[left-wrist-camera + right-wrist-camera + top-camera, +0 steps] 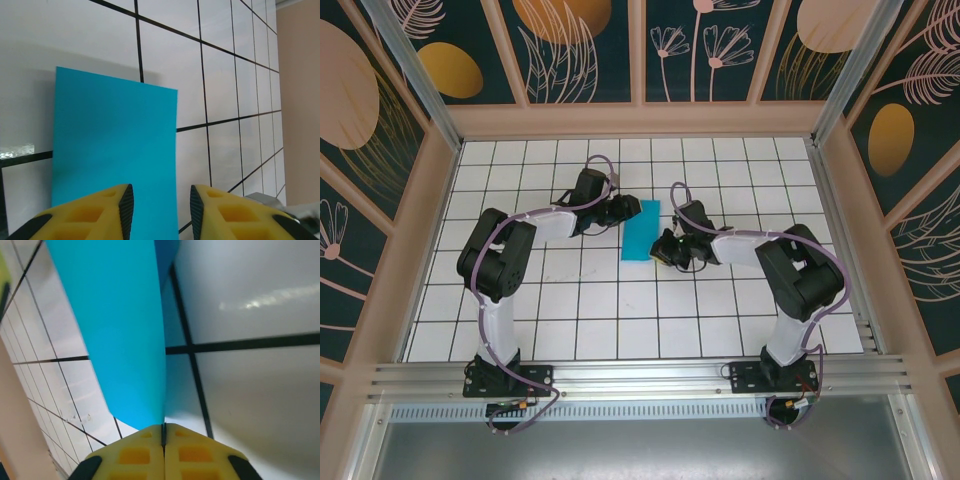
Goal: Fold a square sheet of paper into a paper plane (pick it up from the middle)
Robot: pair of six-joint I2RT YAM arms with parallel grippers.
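Halved teal paper sheet lay mid worktop, right gripper fingers pinching its edge, left gripper fingers parted; later folds apparently remained.

One teal-blue rectangular sheet of paper lying at frame centre, two arms, left arm and right arm, reaching in from the lower corners, two grippers, left gripper and right gripper, each showing two yellow fingers, one gridded table lying beneath.
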